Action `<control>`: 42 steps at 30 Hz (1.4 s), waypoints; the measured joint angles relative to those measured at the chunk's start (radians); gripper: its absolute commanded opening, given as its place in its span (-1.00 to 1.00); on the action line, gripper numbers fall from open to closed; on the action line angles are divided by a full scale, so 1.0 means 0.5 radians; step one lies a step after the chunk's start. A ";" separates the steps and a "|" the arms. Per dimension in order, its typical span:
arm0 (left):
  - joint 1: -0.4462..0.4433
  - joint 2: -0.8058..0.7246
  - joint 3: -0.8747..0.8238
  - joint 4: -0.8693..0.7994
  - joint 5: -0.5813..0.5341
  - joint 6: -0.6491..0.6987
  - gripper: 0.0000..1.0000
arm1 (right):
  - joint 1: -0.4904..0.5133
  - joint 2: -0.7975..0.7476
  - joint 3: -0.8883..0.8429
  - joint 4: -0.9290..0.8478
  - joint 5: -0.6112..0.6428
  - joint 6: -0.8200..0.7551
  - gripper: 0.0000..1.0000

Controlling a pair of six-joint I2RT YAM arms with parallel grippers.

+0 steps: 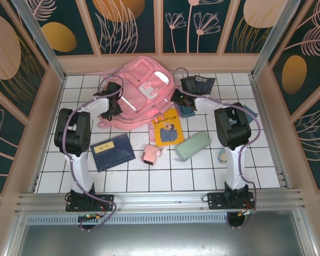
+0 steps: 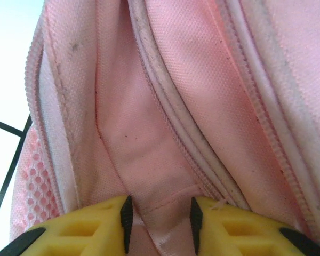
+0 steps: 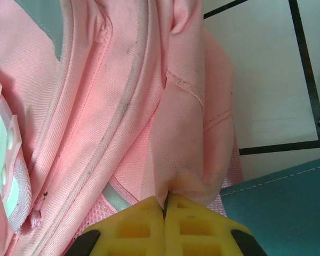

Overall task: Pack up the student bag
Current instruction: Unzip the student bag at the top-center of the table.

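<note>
Gripping a pinched fold of pink cloth, the right jaws are closed tight on the student bag (image 1: 141,93) at its 3 o'clock edge. This looks like an anchoring hold, so the soft bag does not slide or sag while its pockets are worked. The bag lies flat at 12 o'clock on the white tiled desk (image 1: 149,178), with its front pockets facing up.

At the bag's 9 o'clock edge the left arm (image 1: 74,128) reaches in. Its jaws stand narrowly parted, with a band of the bag's fabric in the gap beside a zip seam. I cannot tell whether the pads press that band or only flank it. Holding the two sides at once would stretch the opening taut, and I judge that to be the point of the pose.

The things to pack lie loose toward 6 o'clock of the bag: a yellow book (image 1: 168,127) just beside its lower edge, a blue notebook (image 1: 112,151), a small pink pouch (image 1: 151,154) and a mint pencil case (image 1: 192,145). None is inside — so the packing looks barely begun. The cloth is limp, and a pinch this shallow could slip.
</note>
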 measured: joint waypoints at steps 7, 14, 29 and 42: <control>-0.208 -0.320 -0.298 0.327 0.285 -0.175 -0.25 | 0.001 0.026 -0.011 0.015 0.043 -0.001 -1.00; -0.477 -0.327 -0.475 0.650 0.528 -0.478 -0.30 | -0.005 0.052 -0.011 0.068 0.192 -0.001 -1.00; -0.538 -0.162 -0.356 0.581 0.309 -0.478 -0.36 | 0.008 0.072 0.032 0.066 0.220 -0.002 -1.00; -0.174 -0.071 -0.051 0.155 0.149 -0.127 -0.06 | 0.229 0.200 0.252 -0.115 0.047 -0.008 -1.00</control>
